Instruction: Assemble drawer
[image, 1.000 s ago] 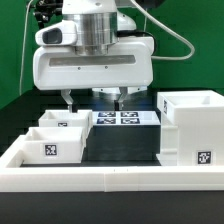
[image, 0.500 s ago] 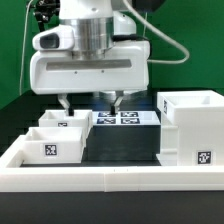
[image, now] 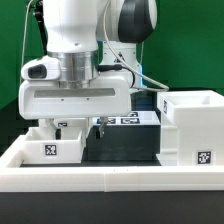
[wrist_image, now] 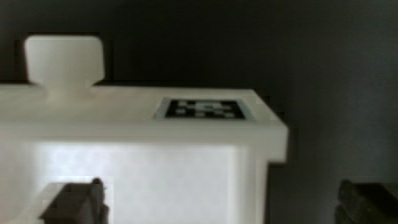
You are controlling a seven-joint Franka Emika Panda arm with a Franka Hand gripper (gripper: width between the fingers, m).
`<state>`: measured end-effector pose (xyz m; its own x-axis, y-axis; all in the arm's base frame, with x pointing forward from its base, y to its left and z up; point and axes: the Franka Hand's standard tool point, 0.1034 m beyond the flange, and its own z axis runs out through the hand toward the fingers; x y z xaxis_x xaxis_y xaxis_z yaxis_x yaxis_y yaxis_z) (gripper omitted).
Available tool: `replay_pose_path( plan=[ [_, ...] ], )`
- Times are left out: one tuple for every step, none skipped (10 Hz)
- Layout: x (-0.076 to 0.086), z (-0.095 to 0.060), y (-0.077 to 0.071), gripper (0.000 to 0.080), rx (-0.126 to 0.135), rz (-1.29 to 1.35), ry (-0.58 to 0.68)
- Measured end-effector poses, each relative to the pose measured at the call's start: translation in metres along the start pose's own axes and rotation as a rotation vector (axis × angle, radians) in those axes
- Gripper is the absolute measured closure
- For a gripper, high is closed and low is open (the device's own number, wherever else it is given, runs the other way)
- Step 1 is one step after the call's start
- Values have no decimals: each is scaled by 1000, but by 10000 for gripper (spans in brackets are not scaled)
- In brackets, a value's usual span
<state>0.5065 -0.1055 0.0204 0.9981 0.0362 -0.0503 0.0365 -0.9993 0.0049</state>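
My gripper (image: 80,127) is open and hangs low over the two small white drawer boxes at the exterior view's left. The front box (image: 55,144) carries a marker tag on its face. The back box (image: 66,121) is partly hidden behind my fingers (image: 62,126). In the wrist view a white drawer box (wrist_image: 151,150) with a round knob (wrist_image: 68,60) and a top tag lies below my gripper (wrist_image: 222,205). One fingertip is over the box and the other over the dark table. The large white drawer case (image: 195,125) stands at the right.
The marker board (image: 128,119) lies on the dark table behind my hand. A low white wall (image: 110,180) runs along the front of the work area and up its left side. Green backdrop behind.
My gripper has moved from above the marker board toward the exterior view's left and downward, ending over the small drawer boxes. The parts have not moved.
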Motion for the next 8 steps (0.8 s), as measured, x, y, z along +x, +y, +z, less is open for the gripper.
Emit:
replay_pose_path(
  plan=[
    [-2, 5, -3, 150, 1, -3, -9],
    [-4, 8, -6, 150, 1, -6, -14],
    [-6, 10, -6, 150, 2, -8, -19],
    [-7, 12, -7, 150, 2, -9, -23],
    [-7, 13, -7, 150, 2, -9, -24],
    [-8, 13, -7, 150, 2, -9, -26],
    [-8, 14, -5, 196, 1, -7, -26],
    [-8, 14, -5, 196, 1, -7, -27]
  ],
)
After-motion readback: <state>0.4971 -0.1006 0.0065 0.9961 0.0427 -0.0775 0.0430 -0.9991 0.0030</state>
